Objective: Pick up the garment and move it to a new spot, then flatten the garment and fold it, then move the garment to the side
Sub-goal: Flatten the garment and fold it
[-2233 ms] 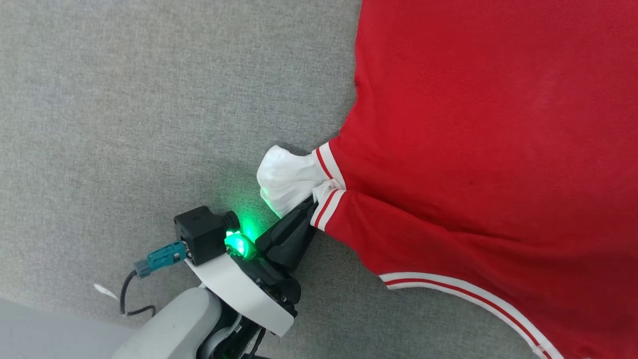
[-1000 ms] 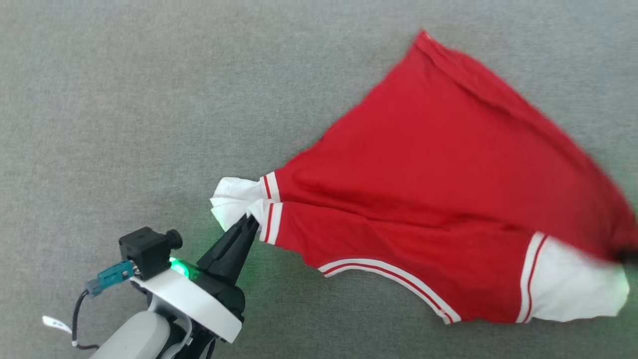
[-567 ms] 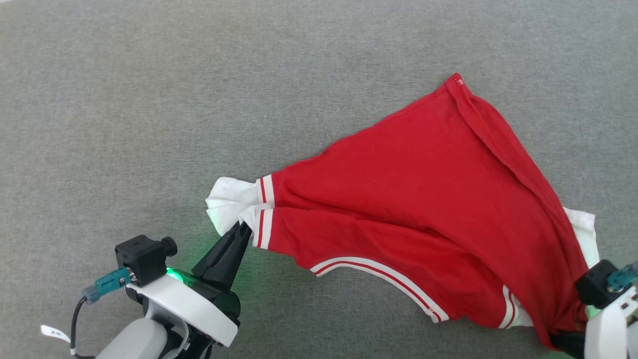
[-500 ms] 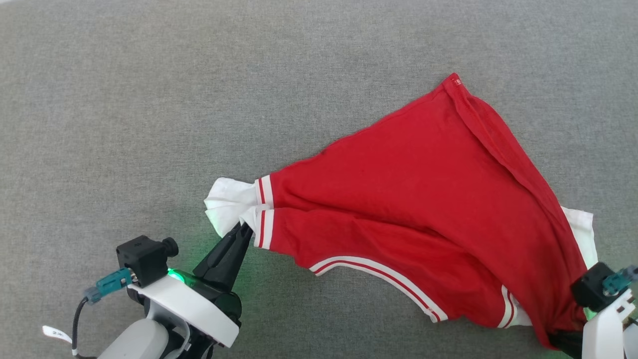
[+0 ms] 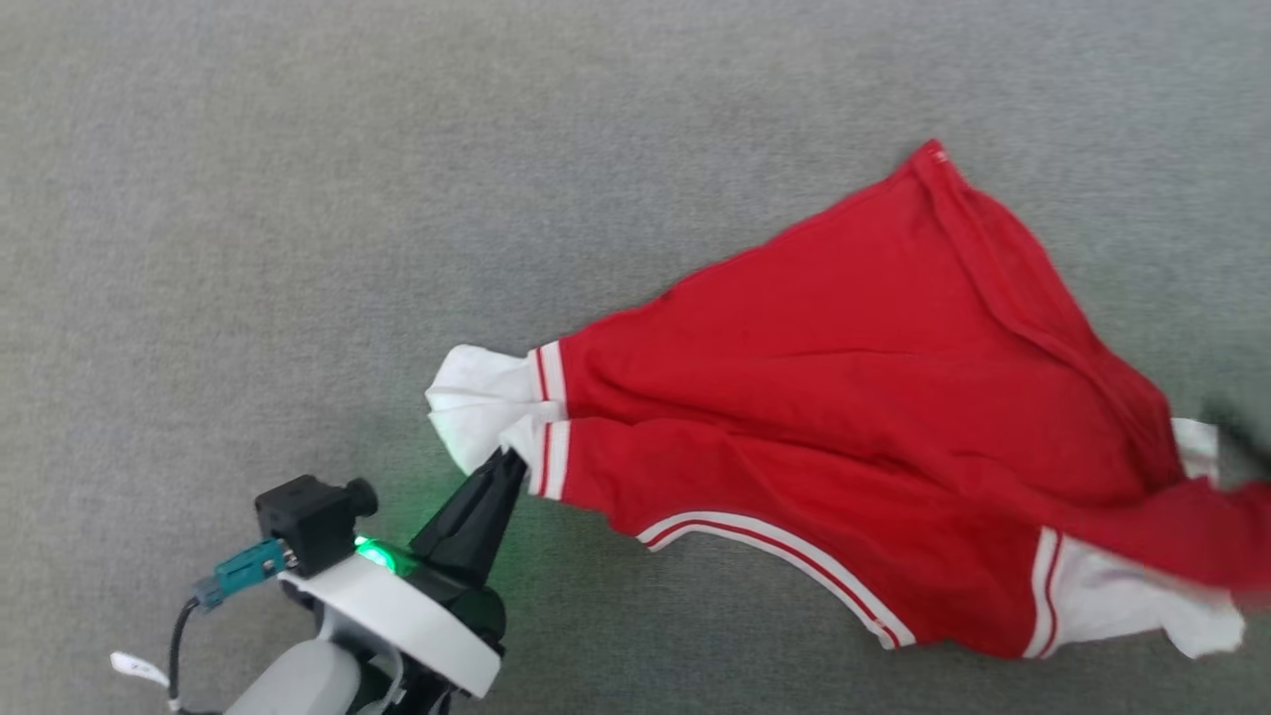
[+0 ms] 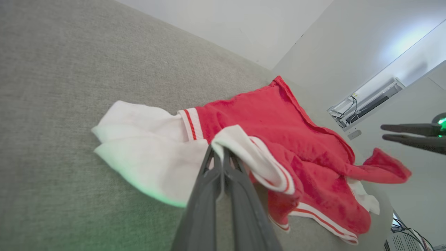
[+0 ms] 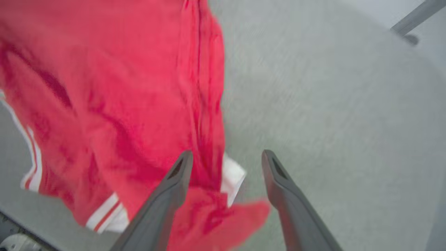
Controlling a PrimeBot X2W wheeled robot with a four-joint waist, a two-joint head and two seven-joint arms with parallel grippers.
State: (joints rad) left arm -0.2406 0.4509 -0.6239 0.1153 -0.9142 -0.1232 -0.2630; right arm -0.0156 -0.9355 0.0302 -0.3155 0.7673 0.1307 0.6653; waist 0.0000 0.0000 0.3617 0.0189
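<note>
1. The garment [image 5: 844, 397] lies red side up. What I see on it is red-and-white striped trim at both white sleeves and along one curved edge.
2. A small white tag [image 5: 134, 667] hangs on the cable [image 5: 184, 626] by my left wrist (its marks are too small to read).
3. My left gripper [image 5: 506, 459] is clenched on the garment, its two fingers pressed together on the white cuff just beside the striped band. The left wrist view shows the same pinch [image 6: 217, 151], with the sleeve bunched over my fingertips.
4. My right gripper [image 7: 227, 153] has its fingers spread apart and grasps nothing. Blurred red cloth and a white sleeve corner lie beneath them. From the left wrist view it [image 6: 385, 132] hangs in the air, apart from the garment's far red corner.
5. The garment is spread on a grey, felt-like surface [image 5: 298, 248], fanning out from my left gripper towards the right edge of the head view. The far corner there is raised and blurred.
6. A green light [image 5: 375, 554] on my left wrist tints the sleeve and the surface beside it.
7. Beyond the surface are pale walls [image 6: 244, 28] and a white unit [image 6: 366, 101] with dark cables (seen from the left wrist).
</note>
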